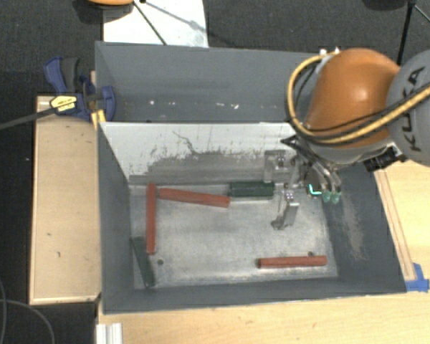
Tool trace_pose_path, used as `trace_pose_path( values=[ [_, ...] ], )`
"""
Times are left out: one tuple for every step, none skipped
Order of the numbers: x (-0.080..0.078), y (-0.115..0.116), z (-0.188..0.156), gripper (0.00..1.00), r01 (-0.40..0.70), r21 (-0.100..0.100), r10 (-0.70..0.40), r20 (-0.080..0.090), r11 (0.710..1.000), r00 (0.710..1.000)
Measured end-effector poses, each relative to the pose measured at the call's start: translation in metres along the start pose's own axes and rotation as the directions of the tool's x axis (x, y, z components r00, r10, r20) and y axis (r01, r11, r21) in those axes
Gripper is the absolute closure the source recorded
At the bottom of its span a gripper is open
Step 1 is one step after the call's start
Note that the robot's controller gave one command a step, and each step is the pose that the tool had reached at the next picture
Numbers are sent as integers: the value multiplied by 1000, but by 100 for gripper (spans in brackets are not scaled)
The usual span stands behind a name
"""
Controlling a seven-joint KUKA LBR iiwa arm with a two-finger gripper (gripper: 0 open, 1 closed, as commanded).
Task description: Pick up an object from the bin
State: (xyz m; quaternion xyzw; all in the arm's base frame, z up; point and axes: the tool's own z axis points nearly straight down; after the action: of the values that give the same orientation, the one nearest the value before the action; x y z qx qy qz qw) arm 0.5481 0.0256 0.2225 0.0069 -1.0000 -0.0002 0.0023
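red bar (292,262), lying flat along the near edge of the bin (201,84) toward its right corner. dark green bar (142,262) in the near left corner, close beside the left wall. long red bar (151,219) running along the left wall from the green bar's far end toward the far edge. slanted red bar (192,198) reaching from the top of the long one toward the bin's middle. dark green block (251,189) lying at the foot of the far wall, just beyond the slanted bar's right end. gripper (284,217), under the arm's orange cover (347,92), low over bare floor right of centre; the dark green block, just beside it on the left, is the nearest thing. whether the gripper is released or clenched cannot be told.
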Motion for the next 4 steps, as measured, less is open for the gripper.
trace_pose_path(
  values=[
    [-2, 0, -4, 0, -1, 0, 1, 7, 1000, 1000],
    [0, -1, -1, 0, -2, -1, 2, 11, 1000, 1000],
    [21, -2, 47, 0, 274, 2, -274, 9, 962, 962],
    [23, -8, 87, 0, 381, 3, -381, 8, 924, 924]
  ],
)
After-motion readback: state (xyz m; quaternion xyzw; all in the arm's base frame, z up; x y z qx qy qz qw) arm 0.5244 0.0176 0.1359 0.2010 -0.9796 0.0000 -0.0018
